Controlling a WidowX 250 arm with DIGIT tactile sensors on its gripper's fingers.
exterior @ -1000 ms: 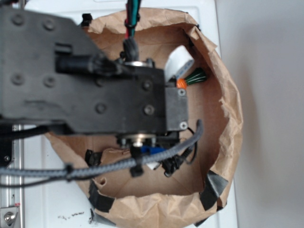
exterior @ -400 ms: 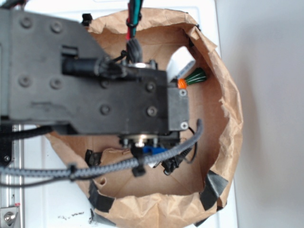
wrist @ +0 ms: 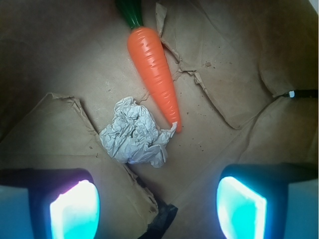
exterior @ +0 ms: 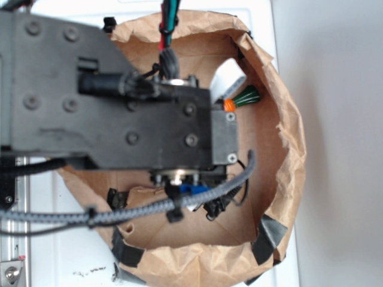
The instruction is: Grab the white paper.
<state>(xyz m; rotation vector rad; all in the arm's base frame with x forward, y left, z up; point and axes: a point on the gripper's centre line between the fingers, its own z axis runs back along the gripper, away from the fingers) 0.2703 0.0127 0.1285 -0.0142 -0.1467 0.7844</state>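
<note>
In the wrist view the white paper [wrist: 134,133] lies as a crumpled ball on the brown bag floor [wrist: 234,64]. It sits just ahead of my gripper [wrist: 158,206] and slightly left of its centre line. The gripper is open: its two glowing pads [wrist: 75,209] stand wide apart with nothing between them. An orange toy carrot [wrist: 154,69] lies just beyond the paper, its tip touching or nearly touching the paper's right edge. In the exterior view my arm [exterior: 119,113] hides the paper and the fingers; only the carrot's green top [exterior: 246,95] and a bit of its orange body show.
A large brown paper bag [exterior: 290,149] with raised crumpled walls rings the workspace. A flat white tab [exterior: 227,76] is fixed to my gripper. Torn flaps [wrist: 60,134] and black tape [wrist: 160,219] lie on the floor. Grey cable [exterior: 149,206] crosses below the arm.
The arm shifted slightly right and down in the exterior picture about a second ago and has stayed still over the last half second. Nothing was taken hold of.
</note>
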